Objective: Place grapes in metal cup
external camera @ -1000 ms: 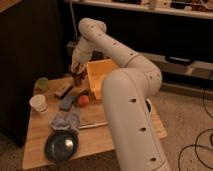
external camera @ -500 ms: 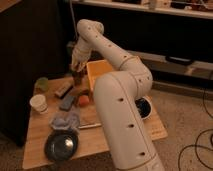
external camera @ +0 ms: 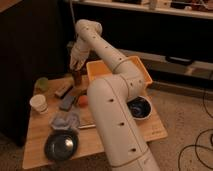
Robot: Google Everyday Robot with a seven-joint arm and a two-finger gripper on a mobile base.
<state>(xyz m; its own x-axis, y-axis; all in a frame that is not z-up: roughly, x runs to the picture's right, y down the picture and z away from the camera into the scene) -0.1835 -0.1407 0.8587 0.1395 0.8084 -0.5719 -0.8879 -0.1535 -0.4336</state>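
- The grapes [external camera: 76,71] show only as a dark red-brown lump at the mouth of the metal cup [external camera: 77,78], directly under the gripper [external camera: 76,67]. I cannot tell whether they hang from the fingers or already rest in the cup.
- The gripper points down at a slant over the cup with its fingers pressed together.
- The metal cup stands upright near the table's far edge, just beside the left wall of the yellow bin [external camera: 131,66]. A dark cabinet front rises close behind it.
- In front of the cup lie two dark flat blocks [external camera: 66,95], and an orange fruit [external camera: 82,100] sits just beside them.
- The pale green cup [external camera: 41,83] is near the far-left corner, and the white paper cup [external camera: 38,103] stands close to the left edge.
- Nearer the front are a grey cloth [external camera: 65,120] and a dark round dish [external camera: 61,145], the dish almost at the front edge.
- The arm's thick white links cross the middle of the wooden table [external camera: 35,142]; bare wood is left along the front-left strip and the right-front corner.
- Compared with a second ago, the big lower link has swung left, uncovering the dark blue bowl [external camera: 140,107] on the right side.
- The gripper sits over the same spot by the bin as before.
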